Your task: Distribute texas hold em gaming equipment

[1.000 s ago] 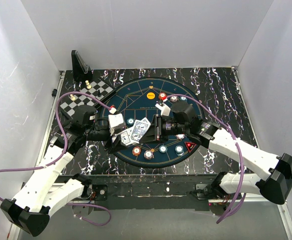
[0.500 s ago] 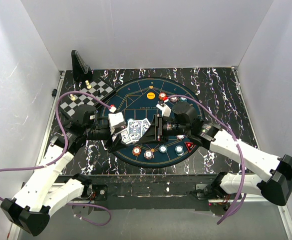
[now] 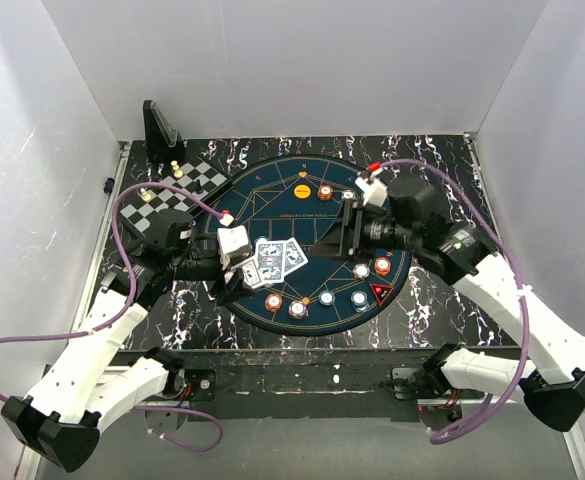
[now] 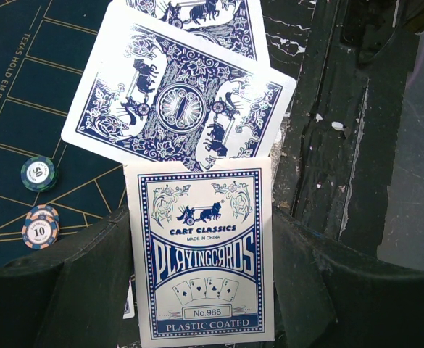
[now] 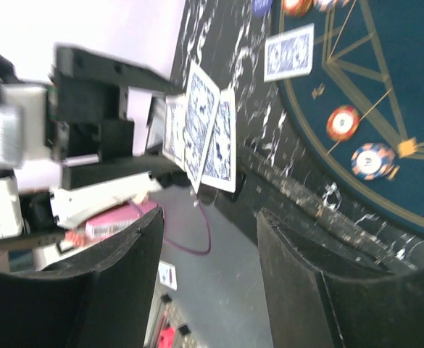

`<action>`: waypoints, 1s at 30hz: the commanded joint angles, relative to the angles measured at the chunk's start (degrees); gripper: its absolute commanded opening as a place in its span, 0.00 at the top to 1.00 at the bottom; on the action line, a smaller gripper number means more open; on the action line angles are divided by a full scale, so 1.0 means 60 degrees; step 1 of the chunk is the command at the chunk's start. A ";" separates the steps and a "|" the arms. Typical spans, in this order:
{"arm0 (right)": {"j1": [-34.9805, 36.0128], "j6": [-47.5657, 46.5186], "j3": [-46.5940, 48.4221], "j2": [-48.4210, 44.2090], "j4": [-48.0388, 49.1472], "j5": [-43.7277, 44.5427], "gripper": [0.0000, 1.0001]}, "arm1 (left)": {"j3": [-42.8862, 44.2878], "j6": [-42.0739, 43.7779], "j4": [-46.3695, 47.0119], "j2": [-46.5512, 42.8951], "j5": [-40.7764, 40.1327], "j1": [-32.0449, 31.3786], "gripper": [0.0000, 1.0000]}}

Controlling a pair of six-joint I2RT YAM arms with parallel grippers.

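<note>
Between my left fingers: small playing cards with blue patterned backs (image 4: 175,109), a short fan that my left gripper (image 4: 201,250) holds by its side edges, a full card's width apart.
Front of the fan: a white title card (image 4: 201,254), its long axis running straight out from my wrist; the blue backs splay beyond it at a slant.
Over the table: the fan hangs at the near-left rim of the large round dark blue mat with gold lines (image 3: 272,200).
Right gripper (image 3: 345,226): jaws wide, nothing between them, well apart from the fan.
Direction: the fan lies to the left of my right fingers, nearer the bases, free ends turned toward the mat.
Nearer arm: left carries; I judge right must cross the mat to draw a card.
Title card reads: CART CLASSICS, MADE IN CHINA, PLAYING CARDS, No.988, PLASTIC COATED.
Mat reads: TEXAS HOLD EM POKER.
Chips: teal round chip (image 4: 38,172) marked 50; orange round chip (image 4: 40,226) marked 10.
</note>
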 commanded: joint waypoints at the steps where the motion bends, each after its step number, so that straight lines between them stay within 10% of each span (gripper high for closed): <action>1: -0.0703 -0.1593 0.1696 0.0253 -0.1520 0.0805 0.37 | 0.0352 0.0212 -0.0098 -0.0103 0.0273 -0.0029 1.00; 30: 0.0848 -0.0672 0.2139 0.2759 0.0428 -0.0249 0.32 | 0.0425 0.0344 -0.0171 -0.0044 0.0288 -0.0029 1.00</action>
